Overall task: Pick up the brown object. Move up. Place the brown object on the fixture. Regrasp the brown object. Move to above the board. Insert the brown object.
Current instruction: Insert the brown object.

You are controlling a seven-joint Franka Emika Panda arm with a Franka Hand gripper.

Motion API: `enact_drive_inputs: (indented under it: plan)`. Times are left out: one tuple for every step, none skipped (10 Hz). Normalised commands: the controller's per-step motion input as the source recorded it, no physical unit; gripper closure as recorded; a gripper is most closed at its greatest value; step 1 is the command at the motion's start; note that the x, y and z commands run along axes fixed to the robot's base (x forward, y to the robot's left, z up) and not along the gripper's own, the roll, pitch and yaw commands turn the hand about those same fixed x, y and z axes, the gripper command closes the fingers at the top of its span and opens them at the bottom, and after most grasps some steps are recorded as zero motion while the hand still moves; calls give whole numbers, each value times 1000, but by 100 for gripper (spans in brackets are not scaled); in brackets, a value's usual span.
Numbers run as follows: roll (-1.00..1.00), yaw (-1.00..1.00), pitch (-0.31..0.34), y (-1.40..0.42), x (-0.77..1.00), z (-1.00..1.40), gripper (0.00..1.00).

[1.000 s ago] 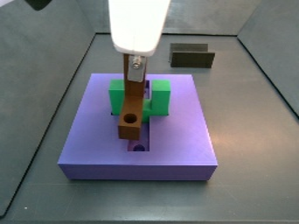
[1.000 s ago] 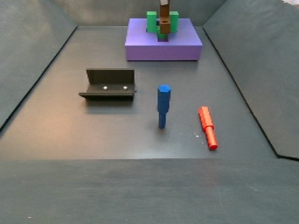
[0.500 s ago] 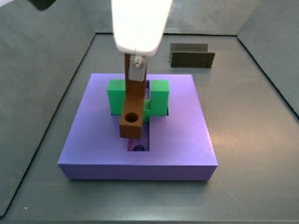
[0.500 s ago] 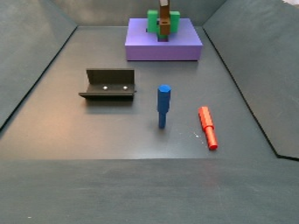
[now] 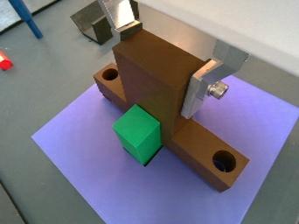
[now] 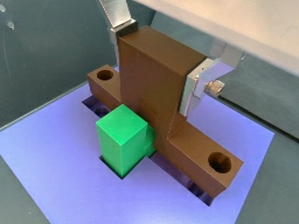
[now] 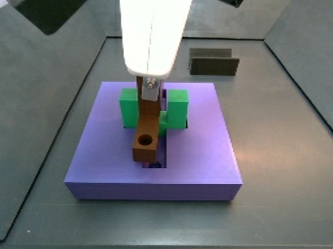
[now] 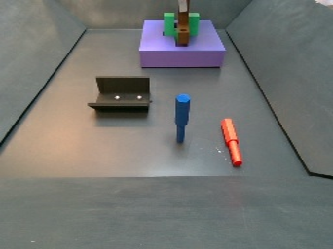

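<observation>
I see a dark grey floor point(image 8: 78, 204) boxed in by grey walls. From the left in a side view: the fixture point(image 8: 120, 94), a blue peg point(image 8: 182, 117) standing upright, a red peg point(image 8: 232, 142) lying flat, all well apart from the board point(image 8: 182, 49) at the back. On the board point(image 7: 196, 160) the green block point(image 7: 130, 107) sits against the brown object point(image 7: 147, 136), dark brown, round hole near its end, lying along the slot. Gripper point(image 6: 155, 63) clamps its raised middle block; silver finger point(image 6: 198, 83) is pressed to it.
</observation>
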Motion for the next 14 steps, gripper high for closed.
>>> enact_drive_inputs:
  plan:
    - [90, 3, -3, -14, -34, -194, 100]
    - [36, 0, -17, -94, 86, -186, 100]
    - [57, 0, 0, -63, 183, -137, 100]
    - [51, 0, 0, -63, 189, -146, 100]
    - [63, 0, 0, -60, 191, -163, 100]
    - [164, 26, 0, 0, 97, -271, 100]
    - [187, 11, 0, 0, 34, -360, 100]
    - [173, 0, -16, 0, 0, -380, 100]
    - [200, 29, 0, 14, 0, -291, 100]
    - [226, 89, 0, 0, 0, -220, 100]
    - [213, 134, 0, 0, 123, -220, 100]
    - [243, 120, 0, 26, 117, -251, 100]
    - [220, 123, 0, 17, 120, -237, 100]
    - [111, 0, 0, 0, 109, -257, 100]
